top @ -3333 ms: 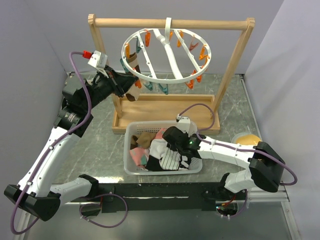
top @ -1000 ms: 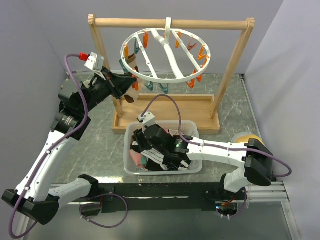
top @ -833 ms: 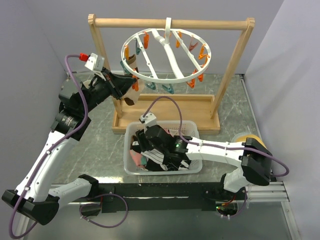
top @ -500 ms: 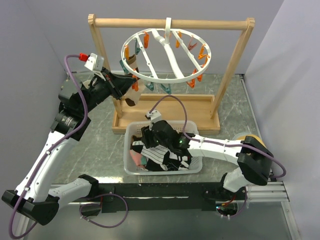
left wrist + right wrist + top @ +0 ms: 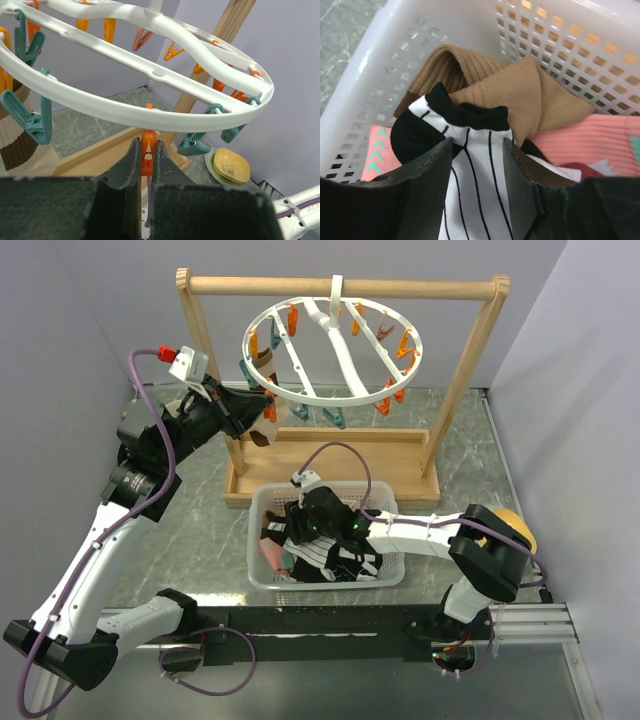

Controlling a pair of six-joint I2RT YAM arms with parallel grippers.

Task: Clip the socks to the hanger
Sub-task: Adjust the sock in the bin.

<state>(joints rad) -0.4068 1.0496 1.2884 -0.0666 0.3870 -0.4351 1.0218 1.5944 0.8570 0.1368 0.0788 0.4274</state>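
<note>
A tall light wooden frame carries the round white plastic hanger by its hook, so the ring hangs free for both arms. Below it, a white perforated plastic basket keeps the soft fabric socks heaped together within reach. The right gripper sits inside the basket, its jaws about half apart, astride a black-and-white striped sock and not yet pinching it. The left gripper is squeezed tight on a small orange peg under the ring, probably to hold it open for a sock.
</note>
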